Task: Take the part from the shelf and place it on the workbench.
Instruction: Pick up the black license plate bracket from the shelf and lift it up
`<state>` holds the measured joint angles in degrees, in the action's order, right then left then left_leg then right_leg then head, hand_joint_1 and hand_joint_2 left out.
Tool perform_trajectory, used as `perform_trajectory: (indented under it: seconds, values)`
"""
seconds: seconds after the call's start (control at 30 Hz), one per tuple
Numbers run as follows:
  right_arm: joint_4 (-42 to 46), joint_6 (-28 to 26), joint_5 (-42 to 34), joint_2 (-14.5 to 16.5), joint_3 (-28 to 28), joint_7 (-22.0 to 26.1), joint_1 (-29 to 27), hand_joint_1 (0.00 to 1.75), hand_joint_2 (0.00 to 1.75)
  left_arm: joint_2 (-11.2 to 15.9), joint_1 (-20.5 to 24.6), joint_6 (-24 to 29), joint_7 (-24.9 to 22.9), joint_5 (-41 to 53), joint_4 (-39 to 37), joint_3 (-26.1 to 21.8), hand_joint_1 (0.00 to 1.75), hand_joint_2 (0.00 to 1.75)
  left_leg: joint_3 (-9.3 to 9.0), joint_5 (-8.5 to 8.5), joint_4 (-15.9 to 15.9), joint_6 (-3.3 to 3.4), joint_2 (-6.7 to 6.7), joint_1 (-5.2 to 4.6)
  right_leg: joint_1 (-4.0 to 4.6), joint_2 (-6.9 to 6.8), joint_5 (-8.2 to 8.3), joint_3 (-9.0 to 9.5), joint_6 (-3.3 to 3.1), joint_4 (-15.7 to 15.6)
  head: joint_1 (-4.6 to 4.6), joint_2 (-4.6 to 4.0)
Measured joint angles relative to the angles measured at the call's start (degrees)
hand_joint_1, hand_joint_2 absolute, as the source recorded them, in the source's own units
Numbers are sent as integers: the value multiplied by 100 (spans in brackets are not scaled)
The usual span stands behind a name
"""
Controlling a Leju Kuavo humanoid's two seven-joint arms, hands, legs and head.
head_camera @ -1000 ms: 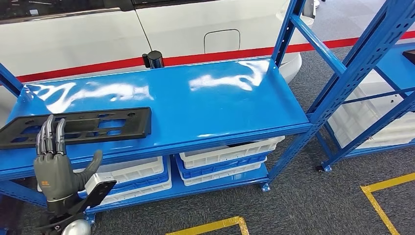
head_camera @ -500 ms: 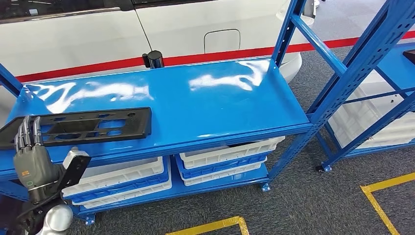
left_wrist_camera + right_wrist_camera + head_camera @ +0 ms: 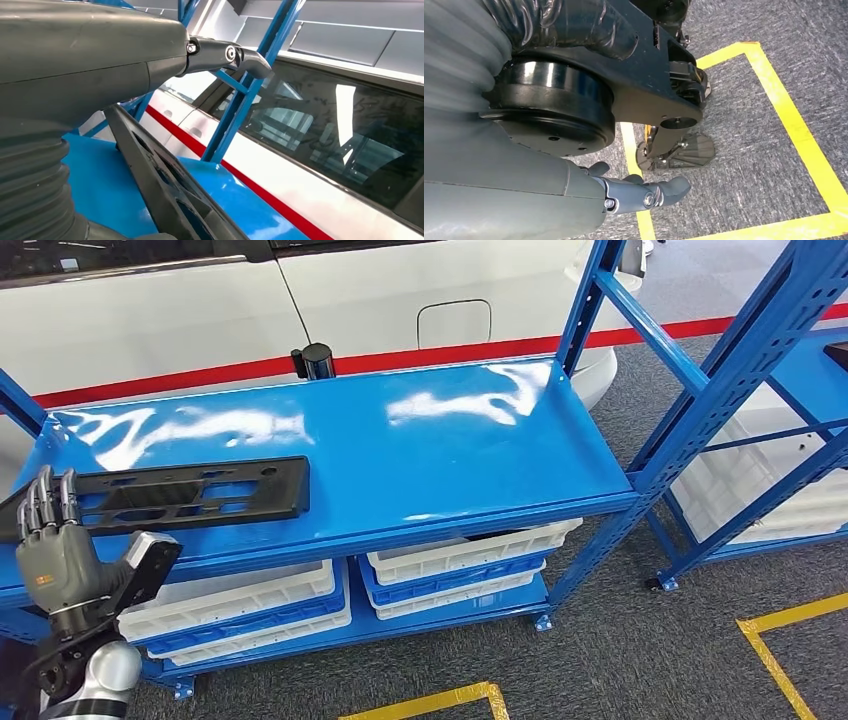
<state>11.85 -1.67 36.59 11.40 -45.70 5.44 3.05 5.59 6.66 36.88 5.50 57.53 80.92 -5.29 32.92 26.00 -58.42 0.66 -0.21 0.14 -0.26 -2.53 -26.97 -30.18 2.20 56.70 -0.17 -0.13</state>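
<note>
Fingers (image 3: 48, 502) of the left hand (image 3: 62, 562) stand upright and close together at the front left edge of the blue shelf (image 3: 400, 460), their tips overlapping the near left end of the black plate (image 3: 170, 495). The thumb sticks out to the side, and whether any finger touches the plate cannot be told from the head view. In the left wrist view the plate (image 3: 165, 185) lies flat on the shelf just beside the hand's grey cover, with nothing closed round it. The right hand (image 3: 639, 192) hangs low over grey carpet (image 3: 754, 150) marked with yellow tape (image 3: 799, 130), fingers loosely extended, holding nothing. White bins (image 3: 450, 565) sit on the lower level. A white car (image 3: 200, 310) and a red barrier belt stand behind the shelf.
</note>
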Motion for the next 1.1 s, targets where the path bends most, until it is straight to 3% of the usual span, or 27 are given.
perform_trajectory:
  seconds: [0.73, 0.77, 0.87, 0.9, 1.1]
  values:
    - [0, 19, 213, -21, 0, -46, 32, 0, 175, 146, 1359, -688, -114, -821, -2005, -57, 0, 175, 2, -2, 0, 0, 0, 0, 0, 0, 0, 0, 0, 2, 0, 0]
    - [0, 19, 216, -21, 0, -46, 32, 0, 175, 151, 1385, -688, -121, -821, -2058, -57, 9, 175, 3, -2, 0, 0, 0, 0, 0, 0, 0, -1, 0, 2, 0, 0]
    - [0, 22, 249, -21, 0, -53, 33, 0, 175, 192, 1504, -688, -162, -819, -2254, -58, 140, 175, 4, -2, 0, 0, 0, 0, 0, 0, 0, -1, 0, 2, 0, 0]
    - [0, 23, 265, -21, 0, -55, 34, 0, 175, 213, 1554, -689, -161, -829, -2329, -59, 175, 175, 3, -2, 0, 0, 0, 0, 0, 0, 0, -1, 0, 2, 0, 0]
    - [0, 25, 301, -21, 0, -55, 36, 0, 175, 289, 1703, -520, 32, -835, -2639, -71, 175, 175, 2, -4, 0, -1, 0, 1, 0, 0, 1, 0, 0, 2, 0, 0]
